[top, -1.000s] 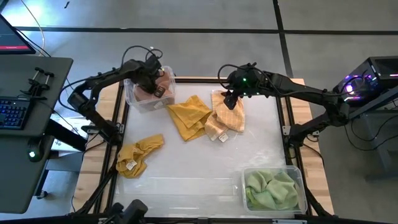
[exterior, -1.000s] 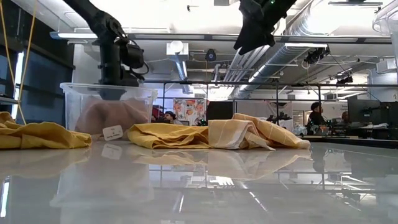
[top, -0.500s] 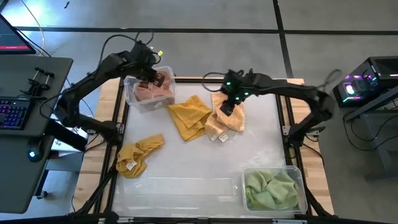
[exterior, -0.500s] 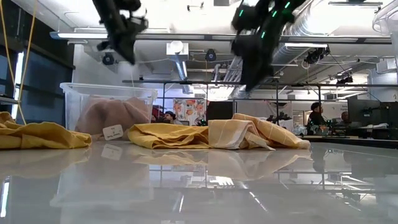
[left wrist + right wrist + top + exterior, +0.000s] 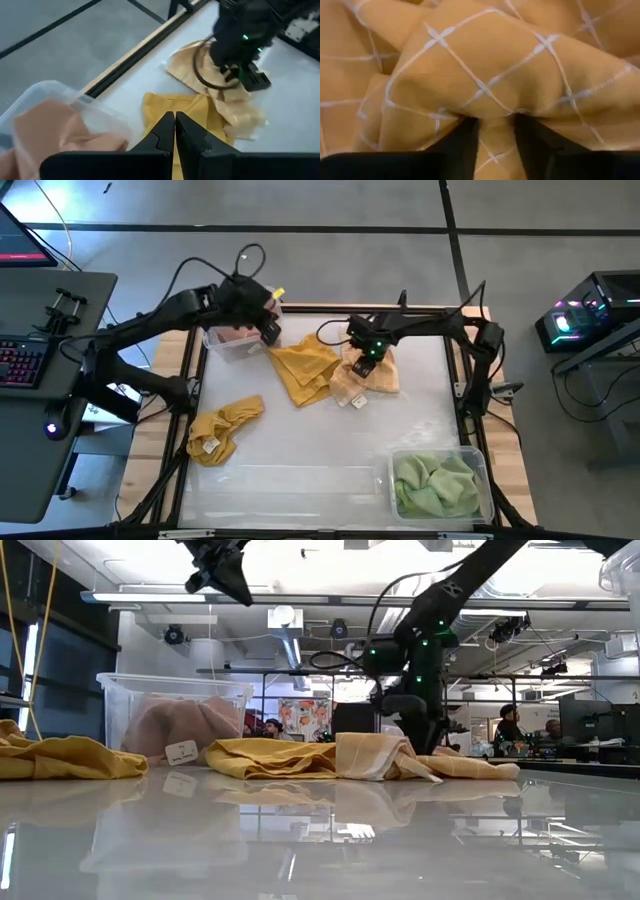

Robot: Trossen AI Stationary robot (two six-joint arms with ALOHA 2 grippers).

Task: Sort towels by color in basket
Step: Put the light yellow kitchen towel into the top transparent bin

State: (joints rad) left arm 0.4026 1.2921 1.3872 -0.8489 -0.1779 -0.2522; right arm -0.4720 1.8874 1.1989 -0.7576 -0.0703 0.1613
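On the white bench (image 5: 320,450), the right pincer (image 5: 365,361) presses down into the peach checked towel (image 5: 372,375) with fingers parted around a fold, while the left pincer (image 5: 268,330), fingers together and empty, hangs beside the clear bin (image 5: 222,343) of pink towels (image 5: 175,728).

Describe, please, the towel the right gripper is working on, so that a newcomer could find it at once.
Start at the far edge of the white table, right of the clear bin of pink cloth. There the right gripper presses into the peach-orange towel. Unlike the plain mustard towel touching it, this one has a white grid pattern.
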